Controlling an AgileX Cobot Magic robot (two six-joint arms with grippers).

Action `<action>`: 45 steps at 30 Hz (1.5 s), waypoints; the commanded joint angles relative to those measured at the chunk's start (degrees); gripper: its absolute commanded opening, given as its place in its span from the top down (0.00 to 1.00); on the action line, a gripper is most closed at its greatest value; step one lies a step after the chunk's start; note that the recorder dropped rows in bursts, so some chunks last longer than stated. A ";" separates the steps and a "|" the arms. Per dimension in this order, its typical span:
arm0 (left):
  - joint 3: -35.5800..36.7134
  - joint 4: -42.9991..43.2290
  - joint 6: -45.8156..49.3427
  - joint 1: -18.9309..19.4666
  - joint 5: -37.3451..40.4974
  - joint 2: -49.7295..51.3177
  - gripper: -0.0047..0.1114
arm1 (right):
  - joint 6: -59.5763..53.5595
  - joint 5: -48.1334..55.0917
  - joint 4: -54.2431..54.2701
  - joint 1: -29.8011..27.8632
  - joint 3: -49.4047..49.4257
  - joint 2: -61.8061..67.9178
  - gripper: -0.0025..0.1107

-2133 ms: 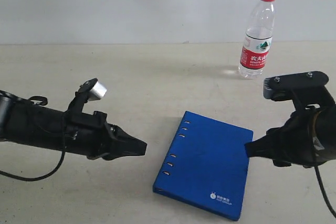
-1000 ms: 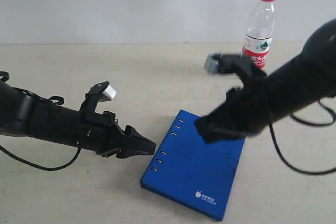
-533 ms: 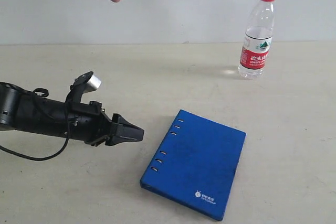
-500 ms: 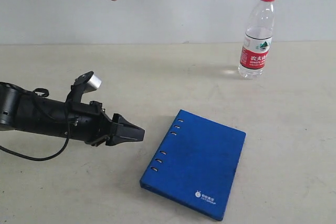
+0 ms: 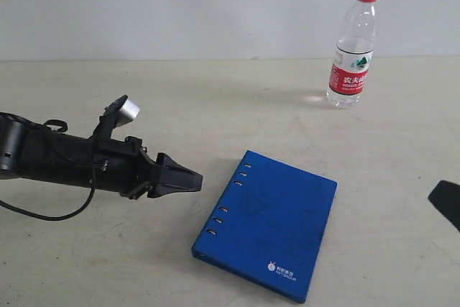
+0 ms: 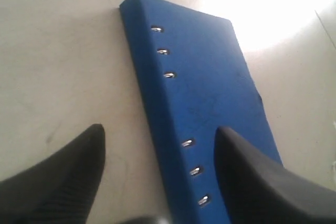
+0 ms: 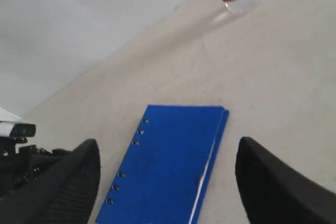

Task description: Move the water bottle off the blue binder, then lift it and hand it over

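**Tabletop (image 5: 108,271) with two arms, seen from the room.**

One water bottle (image 5: 352,41), small, of clear plastic with a red screw cap and a red-and-white label, stands upright on the tabletop. It is already off the binder and well apart from it, out beyond the binder's far corner on the right arm's side.

One blue binder (image 5: 267,226), a flat, rectangular, dark-blue ring folder, lies flat. The edge carrying its six metal rivets (image 6: 188,142) is turned toward the left arm.

The left gripper (image 5: 192,179) sits low and just beside the binder's riveted edge, pointing at it. Its jaws are spread wide and hold nothing.

The right gripper (image 7: 167,144) is raised well away from the binder's opposite, opening edge and looks down at the cover from a distance. Its jaws are equally wide apart and empty.

Key relation: the binder lies between the two pairs of jaws, with its riveted edge facing the left pair, and the left arm is much the nearer to it. Lifting the binder therefore probably falls to the left arm. The bottle's long axis is vertical, and it stands on the right arm's side of the binder.

Count: one bottle, one binder, two grippers.
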 commanded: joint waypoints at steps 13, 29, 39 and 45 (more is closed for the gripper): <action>-0.19 0.67 -1.82 -6.82 -6.70 -0.53 0.47 | -7.34 9.22 0.02 -0.11 -11.36 37.04 0.63; -0.30 0.17 -1.82 -6.82 -6.06 -0.53 0.47 | -12.82 8.77 0.14 -0.11 -26.22 64.19 0.69; -0.30 0.17 -1.82 -6.82 -6.06 -0.53 0.47 | -10.97 9.86 0.23 -0.11 -30.61 72.28 0.68; -0.30 0.17 -1.82 -6.82 -6.06 -0.53 0.47 | -17.76 5.50 -0.07 -0.11 -30.60 72.17 0.68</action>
